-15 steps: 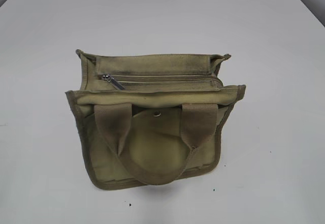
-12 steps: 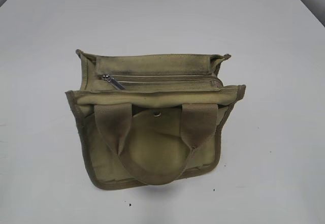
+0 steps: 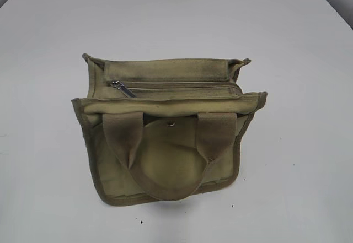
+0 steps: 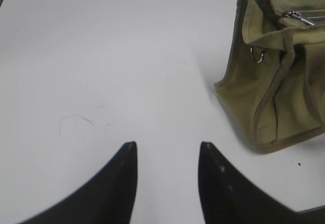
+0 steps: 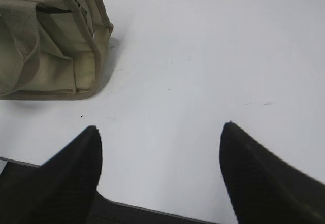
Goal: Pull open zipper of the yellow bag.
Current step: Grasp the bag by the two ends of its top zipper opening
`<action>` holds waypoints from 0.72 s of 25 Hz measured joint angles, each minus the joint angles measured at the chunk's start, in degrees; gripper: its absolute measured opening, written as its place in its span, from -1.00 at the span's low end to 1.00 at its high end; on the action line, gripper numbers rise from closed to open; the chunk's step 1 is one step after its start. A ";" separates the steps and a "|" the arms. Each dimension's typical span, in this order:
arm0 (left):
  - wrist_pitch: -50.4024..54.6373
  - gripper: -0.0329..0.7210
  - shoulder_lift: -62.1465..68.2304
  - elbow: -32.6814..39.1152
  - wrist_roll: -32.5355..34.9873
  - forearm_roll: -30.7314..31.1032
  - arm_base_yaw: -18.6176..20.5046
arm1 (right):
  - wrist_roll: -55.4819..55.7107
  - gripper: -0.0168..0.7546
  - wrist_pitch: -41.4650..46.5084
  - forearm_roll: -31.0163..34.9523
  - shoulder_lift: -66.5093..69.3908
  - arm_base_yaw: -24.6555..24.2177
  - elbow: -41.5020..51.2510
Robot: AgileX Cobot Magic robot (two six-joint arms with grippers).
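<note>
The left gripper (image 4: 166, 148) has its two dark fingers partly apart, with nothing between them, and only white table (image 4: 101, 56) under it. The right gripper (image 5: 160, 132) has its fingers spread wider, and it holds nothing too. Neither one touches anything, and neither shows in the exterior view. The yellow bag (image 3: 165, 133) sits in the middle of the table, off to the right in the left wrist view and up in the left corner in the right wrist view. Its zipper (image 3: 176, 87) runs straight along the top of the bag. The little silver pull tab (image 3: 123, 88) sits at the left end of it, and the zipper looks shut all the way. So I think the job has not really started. A gripper has to reach the bag, pinch the tab, and slide it across to the right.
</note>
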 joint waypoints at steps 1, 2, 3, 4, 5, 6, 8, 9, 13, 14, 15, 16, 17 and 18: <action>0.00 -0.08 0.00 0.00 0.00 0.00 0.00 | 0.00 0.49 0.00 0.00 0.00 0.00 0.00; 0.00 -0.08 0.00 0.00 0.00 0.00 0.00 | 0.00 0.49 0.00 0.00 0.00 0.00 0.00; 0.00 -0.08 0.00 0.00 0.00 0.00 0.00 | 0.00 0.49 0.00 0.00 0.00 0.00 0.00; 0.00 -0.08 0.00 0.00 0.00 0.00 0.00 | 0.00 0.49 0.00 0.00 0.00 0.00 0.00; 0.00 -0.08 0.00 0.00 0.00 0.00 0.00 | 0.00 0.49 0.00 0.00 0.00 0.00 0.00; 0.00 -0.08 0.00 0.00 0.00 0.00 0.00 | 0.00 0.49 0.00 0.00 0.00 0.00 0.00; 0.00 -0.08 0.00 0.00 0.00 0.00 0.00 | 0.00 0.49 0.00 0.00 0.00 0.00 0.00; 0.00 -0.08 0.00 0.00 0.00 0.00 0.00 | 0.00 0.49 0.00 0.00 0.00 0.00 0.00; 0.00 -0.08 0.00 0.00 0.00 0.00 0.00 | 0.00 0.49 0.00 0.00 0.00 0.00 0.00; 0.00 -0.08 0.00 0.00 0.00 0.00 0.00 | 0.00 0.49 0.00 0.00 0.00 0.00 0.00; 0.00 -0.08 0.00 0.00 0.00 0.00 0.00 | 0.00 0.49 0.00 0.00 0.00 0.00 0.00; 0.00 -0.08 0.00 0.00 0.00 -0.15 0.00 | 0.00 0.49 0.00 0.00 0.00 0.00 0.00; 0.00 -0.08 0.00 0.00 0.00 -0.73 0.00 | 0.00 0.49 0.00 0.00 0.00 0.00 0.00; -0.06 -0.08 0.00 0.00 0.00 -1.42 0.00 | 0.00 0.49 0.00 0.00 0.00 0.00 0.00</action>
